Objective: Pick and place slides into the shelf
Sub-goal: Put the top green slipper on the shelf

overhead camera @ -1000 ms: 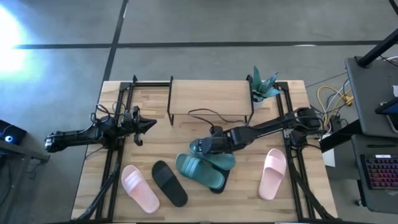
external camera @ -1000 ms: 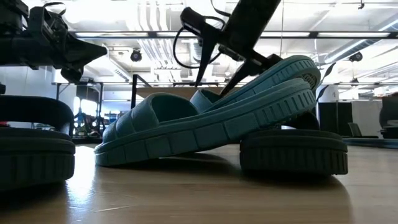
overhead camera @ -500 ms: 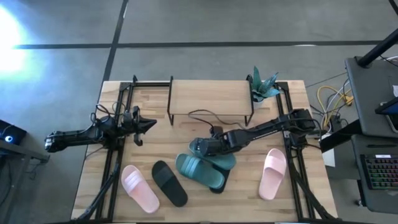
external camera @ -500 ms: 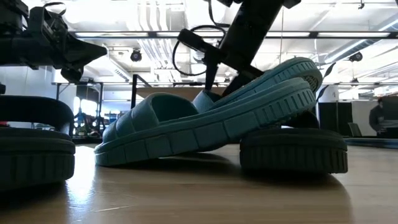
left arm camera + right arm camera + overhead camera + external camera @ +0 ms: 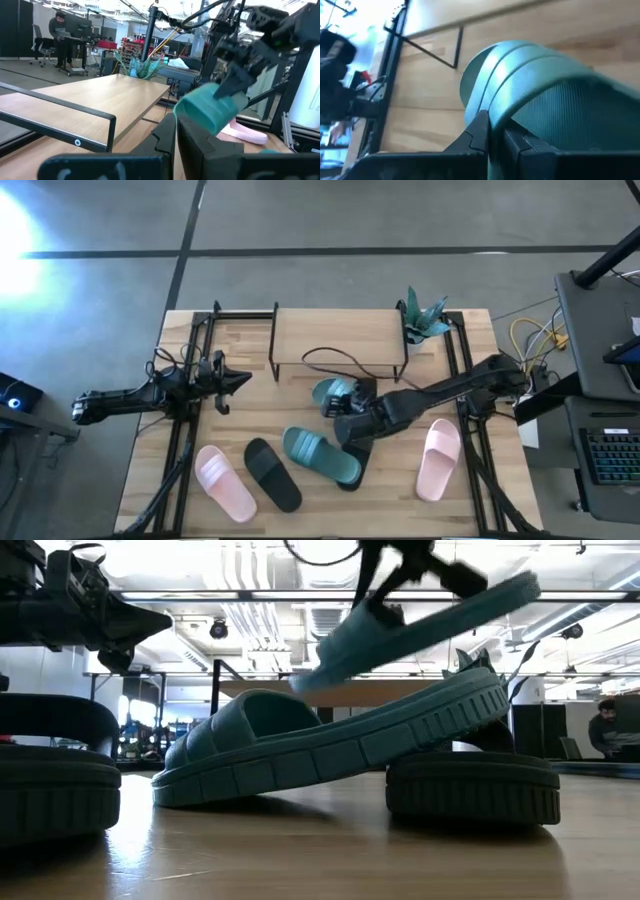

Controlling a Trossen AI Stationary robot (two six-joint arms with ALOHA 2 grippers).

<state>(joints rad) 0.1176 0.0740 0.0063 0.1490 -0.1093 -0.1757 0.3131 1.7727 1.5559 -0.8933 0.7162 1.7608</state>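
At the near edge of the worktop (image 5: pixel 300 385) lay a pale pink slide (image 5: pixel 224 483) and, just beside it, a black slide (image 5: pixel 272 474). Next to that rested a teal slide (image 5: pixel 320 455), its far end propped on the second black slide (image 5: pixel 352 476), which showed only as a dark sole beneath it; in the low view the teal slide (image 5: pixel 330 745) sloped upward over that black sole (image 5: pixel 472 788). The other pale pink slide (image 5: pixel 438 459) lay well apart from these, near the base of the right arm.

Just beyond the resting teal slide, the right gripper (image 5: pixel 345 408) held the second teal slide (image 5: pixel 334 392) clear of the worktop, tilted in the air (image 5: pixel 420 630). Its fingers (image 5: pixel 482 132) were clenched on the wide strap of that slide (image 5: pixel 540 85), the strap arching over them.

The left gripper (image 5: pixel 240 379) hung off to the side, well away from every slide, its fingers (image 5: pixel 165 135) pressed together on nothing.

Farther on stood the shelf (image 5: pixel 338 337), its light top board bare, just beyond the lifted slide. A small potted plant (image 5: pixel 422 317) sat at its far corner. A person (image 5: pixel 61 31) stood in the room behind the worktop.
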